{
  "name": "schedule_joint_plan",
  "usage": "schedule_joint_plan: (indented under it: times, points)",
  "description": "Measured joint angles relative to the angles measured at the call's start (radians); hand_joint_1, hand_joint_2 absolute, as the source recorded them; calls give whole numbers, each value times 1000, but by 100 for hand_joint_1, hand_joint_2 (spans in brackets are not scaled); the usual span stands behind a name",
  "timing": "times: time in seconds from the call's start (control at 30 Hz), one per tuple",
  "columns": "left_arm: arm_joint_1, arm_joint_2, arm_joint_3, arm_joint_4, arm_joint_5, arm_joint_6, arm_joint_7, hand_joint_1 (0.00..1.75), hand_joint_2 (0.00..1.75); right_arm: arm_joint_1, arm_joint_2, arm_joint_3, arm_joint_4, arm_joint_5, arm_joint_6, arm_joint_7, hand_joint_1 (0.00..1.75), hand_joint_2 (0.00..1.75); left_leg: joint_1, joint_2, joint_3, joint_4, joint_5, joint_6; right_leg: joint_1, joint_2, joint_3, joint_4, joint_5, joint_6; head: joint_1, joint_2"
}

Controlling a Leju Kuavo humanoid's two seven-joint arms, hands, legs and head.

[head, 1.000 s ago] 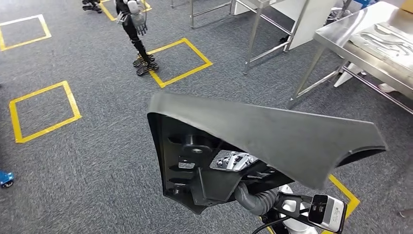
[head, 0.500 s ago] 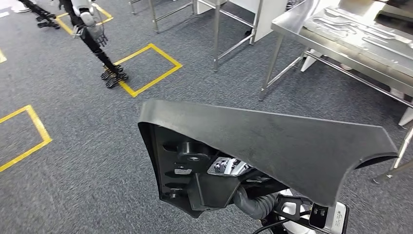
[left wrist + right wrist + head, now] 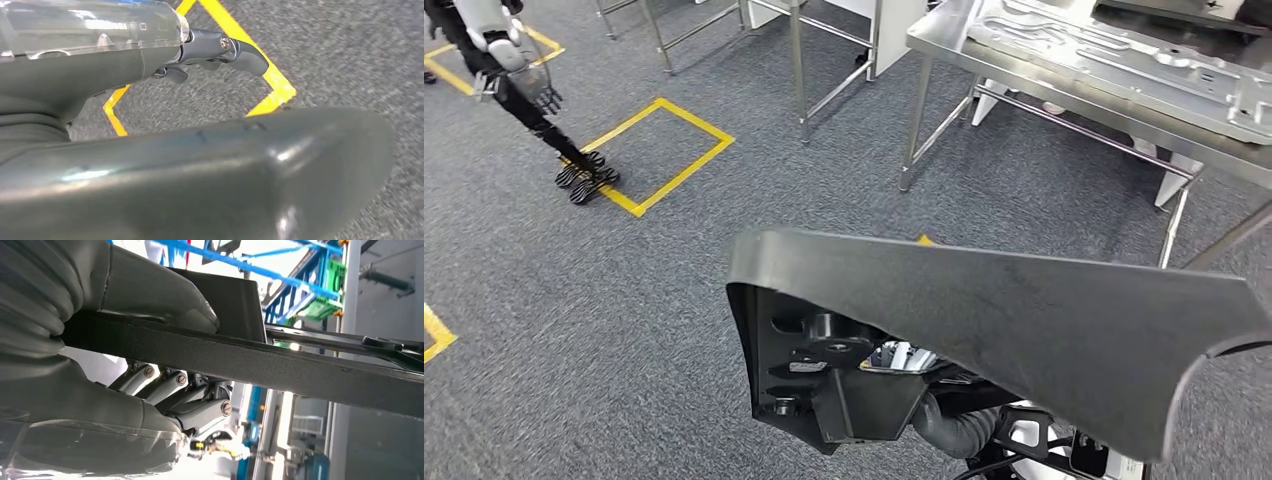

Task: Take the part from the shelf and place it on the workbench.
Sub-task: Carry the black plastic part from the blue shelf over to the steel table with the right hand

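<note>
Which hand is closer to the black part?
Right. The right hand grips the black part by its edge, thumb on one face, fingers on the other. The left hand is empty, held away from it over the floor, its visible fingers stretched clear.

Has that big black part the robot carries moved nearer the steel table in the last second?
Yes. The black part is closer to the steel workbench, whose legs now stand just beyond it; the whole view shifted, so the robot itself moved.
</note>
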State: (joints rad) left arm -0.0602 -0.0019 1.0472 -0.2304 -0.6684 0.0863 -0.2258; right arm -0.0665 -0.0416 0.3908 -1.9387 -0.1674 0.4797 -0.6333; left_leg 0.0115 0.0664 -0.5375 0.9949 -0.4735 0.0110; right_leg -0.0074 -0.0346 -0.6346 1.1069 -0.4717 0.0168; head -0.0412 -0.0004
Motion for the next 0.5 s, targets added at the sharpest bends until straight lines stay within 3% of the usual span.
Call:
schedule_joint_plan:
  times: [0.07,0.1,0.17,0.23,0.3,0.37,0.4,0.43,0.47,0.5]
  points:
    - [-2,0,1,0,2,-1,2,0,0,-9,0,-4,0,-5,2,3,169,175,-3,16,6,1,-6,-10,8,-27,45,-86,23,-11,0,0]
    - [-3,0,2,0,5,-2,3,0,0,-13,0,-6,1,-9,3,5,169,175,-5,25,8,0,-7,-16,12,-28,46,-93,20,-16,0,0]
    - [-8,1,5,0,10,-7,4,0,0,-20,0,-9,1,-15,6,8,169,175,-3,36,14,0,-12,-27,10,-6,47,-99,24,-25,0,0]
    - [-11,0,7,0,11,-15,3,0,0,-28,1,-11,2,-21,11,11,169,175,0,5,2,41,-42,-37,4,13,54,-110,29,-38,0,0]
    - [-9,1,11,0,11,-21,2,0,0,-35,3,-11,4,-27,15,12,169,175,2,-41,-54,160,-104,-43,1,33,57,-114,31,-46,0,0]
    - [-4,2,18,0,13,-27,2,0,0,-36,3,-12,9,-29,15,12,169,175,2,-56,-116,278,-144,-47,2,59,57,-113,31,-48,0,0]
    - [-2,2,21,0,15,-30,2,0,0,-35,3,-12,11,-29,15,12,169,175,3,-58,-128,293,-135,-47,3,72,57,-112,31,-48,0,0]
    - [-1,2,23,0,17,-33,2,0,0,-35,3,-12,13,-28,15,11,169,175,3,-60,-121,266,-106,-46,2,86,59,-111,30,-47,0,0]
    - [-1,2,25,0,20,-35,2,0,0,-34,3,-12,14,-28,15,8,169,175,4,-67,-97,204,-64,-45,2,99,61,-110,29,-45,0,0]
    - [-1,3,27,0,21,-36,3,0,0,-34,3,-12,15,-27,15,6,169,175,6,-91,-66,130,-27,-42,2,111,61,-108,28,-42,0,0]
